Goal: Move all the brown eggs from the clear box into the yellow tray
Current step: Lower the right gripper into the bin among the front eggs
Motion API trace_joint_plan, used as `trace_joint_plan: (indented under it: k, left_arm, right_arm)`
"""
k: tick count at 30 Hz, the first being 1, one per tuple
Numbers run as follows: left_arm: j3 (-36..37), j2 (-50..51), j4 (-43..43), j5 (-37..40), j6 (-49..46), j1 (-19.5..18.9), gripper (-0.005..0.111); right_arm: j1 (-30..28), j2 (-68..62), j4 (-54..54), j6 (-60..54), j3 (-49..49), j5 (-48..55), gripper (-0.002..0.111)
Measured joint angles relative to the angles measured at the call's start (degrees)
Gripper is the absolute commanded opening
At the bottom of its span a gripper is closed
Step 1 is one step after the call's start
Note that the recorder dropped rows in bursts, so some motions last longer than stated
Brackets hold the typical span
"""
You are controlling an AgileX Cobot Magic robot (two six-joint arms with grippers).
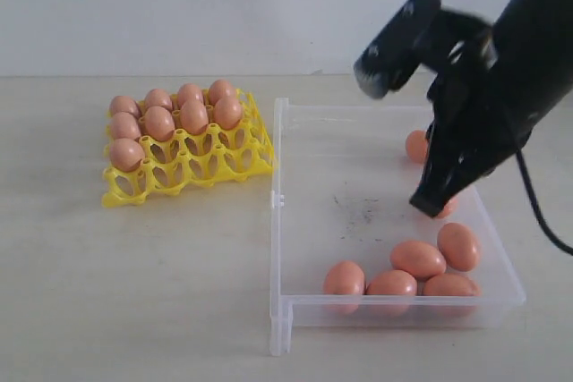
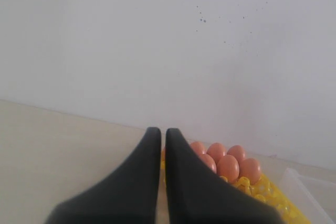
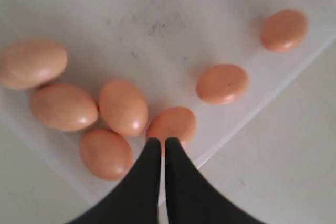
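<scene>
The yellow tray (image 1: pixel 192 170) lies at the left with several brown eggs (image 1: pixel 158 122) in its far cups. The clear box (image 1: pixel 278 221) sits at centre-right. Several brown eggs (image 1: pixel 417 258) cluster at its near right corner, and one (image 1: pixel 416 145) rests by the far right wall. My right gripper (image 1: pixel 425 206) is shut and empty, tilted down over the box's right side. In the right wrist view its tips (image 3: pixel 159 142) hang just over one egg (image 3: pixel 171 124). My left gripper (image 2: pixel 158 132) is shut and empty, with the tray's eggs (image 2: pixel 228 166) beyond it.
The tray's near cups (image 1: pixel 143 183) hold nothing. The box floor (image 3: pixel 157 24) carries dark scuffs. A white wall (image 1: pixel 224 6) backs the table. The black right arm (image 1: pixel 528 60) and its cable hang above the box's right edge.
</scene>
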State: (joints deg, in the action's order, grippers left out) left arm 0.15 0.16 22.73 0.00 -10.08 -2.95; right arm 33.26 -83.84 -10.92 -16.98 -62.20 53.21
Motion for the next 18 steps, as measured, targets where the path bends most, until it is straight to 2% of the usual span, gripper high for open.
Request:
trace_joint_plan:
  k: [4, 7, 9, 11, 16, 18]
  left_arm:
    - [0.0, 0.0, 0.0, 0.0, 0.0, 0.0, 0.004]
    - [0.0, 0.0, 0.0, 0.0, 0.0, 0.0, 0.004]
    - [0.0, 0.0, 0.0, 0.0, 0.0, 0.0, 0.004]
    - [0.0, 0.0, 0.0, 0.0, 0.0, 0.0, 0.004]
    - [0.0, 0.0, 0.0, 0.0, 0.0, 0.0, 0.004]
    - [0.0, 0.0, 0.0, 0.0, 0.0, 0.0, 0.004]
  right_arm:
    - [-1.9, -10.8, 0.0, -9.3, 0.2, 0.9, 0.0]
    - [-1.9, -15.9, -0.6, -11.0, 0.2, -1.4, 0.001]
    - [-1.9, -18.0, -0.8, -11.4, 0.2, -4.3, 0.006]
    - [-1.9, -18.9, -1.2, -11.5, 0.2, -6.8, 0.016]
    - [-1.9, -19.0, -2.0, -11.5, 0.2, -8.7, 0.054]
    - [-1.9, -19.0, -2.0, -11.5, 0.2, -8.7, 0.063]
